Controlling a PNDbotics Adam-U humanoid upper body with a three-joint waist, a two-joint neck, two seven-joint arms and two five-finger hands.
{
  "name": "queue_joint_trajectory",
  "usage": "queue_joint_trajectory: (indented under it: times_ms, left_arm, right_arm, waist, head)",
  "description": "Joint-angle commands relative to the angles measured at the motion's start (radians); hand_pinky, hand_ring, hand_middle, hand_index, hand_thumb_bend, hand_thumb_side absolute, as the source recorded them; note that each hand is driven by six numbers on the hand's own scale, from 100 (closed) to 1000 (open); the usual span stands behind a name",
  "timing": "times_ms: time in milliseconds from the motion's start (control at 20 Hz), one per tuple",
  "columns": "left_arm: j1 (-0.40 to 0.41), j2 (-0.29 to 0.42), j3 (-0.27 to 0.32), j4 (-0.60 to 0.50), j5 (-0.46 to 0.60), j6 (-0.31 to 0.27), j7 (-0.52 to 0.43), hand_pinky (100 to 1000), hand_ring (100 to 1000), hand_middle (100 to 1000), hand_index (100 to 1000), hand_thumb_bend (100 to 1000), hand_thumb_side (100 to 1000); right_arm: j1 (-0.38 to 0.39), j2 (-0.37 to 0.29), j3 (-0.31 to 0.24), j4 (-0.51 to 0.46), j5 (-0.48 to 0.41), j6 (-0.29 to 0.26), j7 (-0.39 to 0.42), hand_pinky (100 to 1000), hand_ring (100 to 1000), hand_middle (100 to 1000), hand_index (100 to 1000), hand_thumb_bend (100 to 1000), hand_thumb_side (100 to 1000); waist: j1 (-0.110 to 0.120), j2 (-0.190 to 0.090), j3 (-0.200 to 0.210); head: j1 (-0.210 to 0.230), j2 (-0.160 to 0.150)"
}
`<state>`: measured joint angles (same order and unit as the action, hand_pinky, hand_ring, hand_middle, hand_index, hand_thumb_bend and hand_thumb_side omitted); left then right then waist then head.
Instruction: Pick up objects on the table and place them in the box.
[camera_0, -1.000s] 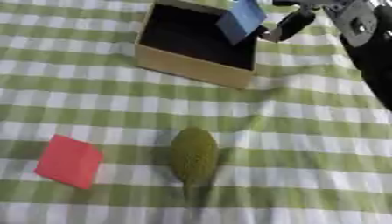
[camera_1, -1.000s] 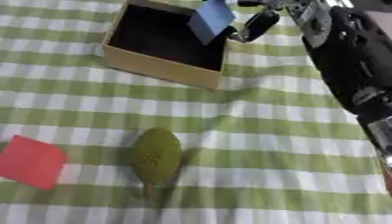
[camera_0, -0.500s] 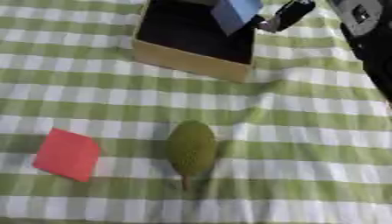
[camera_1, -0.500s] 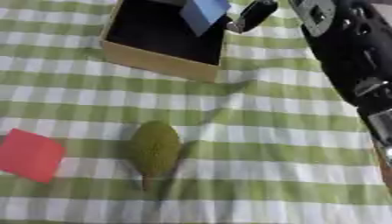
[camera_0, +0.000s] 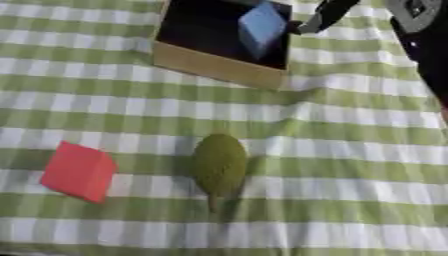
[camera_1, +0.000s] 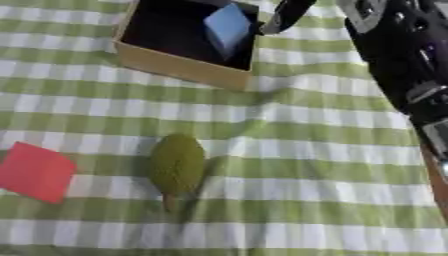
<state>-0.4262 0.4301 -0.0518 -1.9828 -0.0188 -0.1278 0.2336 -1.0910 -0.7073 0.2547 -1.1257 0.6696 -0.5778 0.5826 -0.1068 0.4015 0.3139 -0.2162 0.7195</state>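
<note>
Blue block: over the open box, far centre, within its dark interior or just above it; contact with the floor not discernible. One item judged placed or about to be.

Right hand: far right, a dark finger just beside the block's right edge; finger spread not discernible, grip on the block impossible to confirm.

Left hand: absent from both views.

Remaining on the green-checked cloth: red block, near left; green oval object with a short stem, near centre. Both well apart from the box, untouched.

Brands, labels, writing: none legible.
</note>
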Motion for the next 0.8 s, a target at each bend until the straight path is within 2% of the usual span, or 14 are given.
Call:
queue_joint_trajectory:
  times_ms: [50, 200, 550, 600, 800]
  left_arm:
    - [-0.005, 0.017, 0.004, -0.017, 0.002, 0.001, -0.001, 799, 745, 793, 907, 123, 666]
    - [-0.004, 0.017, 0.005, -0.017, 0.002, 0.002, 0.000, 800, 745, 793, 907, 129, 671]
    - [-0.002, 0.017, 0.005, -0.017, 0.003, 0.003, 0.002, 800, 745, 793, 906, 130, 671]
    - [-0.001, 0.017, 0.006, -0.017, 0.003, 0.003, 0.003, 800, 745, 793, 905, 129, 671]
    - [0.002, 0.023, 0.008, -0.017, 0.002, 0.003, 0.006, 800, 744, 793, 903, 125, 671]
  right_arm:
    - [-0.016, -0.026, -0.004, -0.020, 0.017, -0.008, 0.003, 1000, 1000, 922, 1000, 378, 325]
    - [-0.018, -0.024, -0.002, -0.023, 0.017, -0.005, -0.010, 1000, 1000, 921, 1000, 364, 304]
    - [-0.016, -0.029, -0.004, -0.041, -0.010, 0.000, -0.026, 1000, 1000, 899, 1000, 257, 225]
    - [-0.012, -0.036, -0.006, -0.055, -0.022, 0.000, -0.033, 1000, 998, 892, 1000, 224, 207]
    - [0.031, -0.101, -0.010, -0.180, -0.090, 0.027, -0.079, 977, 974, 864, 1000, 100, 247]
  waist:
    - [0.000, -0.042, 0.000]
    - [0.000, -0.043, -0.001]
    - [0.003, -0.048, -0.004]
    - [0.004, -0.049, -0.005]
    - [0.007, -0.053, -0.009]
  head:
    - [0.002, 0.002]
    - [0.002, 0.001]
    - [0.008, 0.008]
    - [0.012, 0.010]
    - [0.043, 0.025]
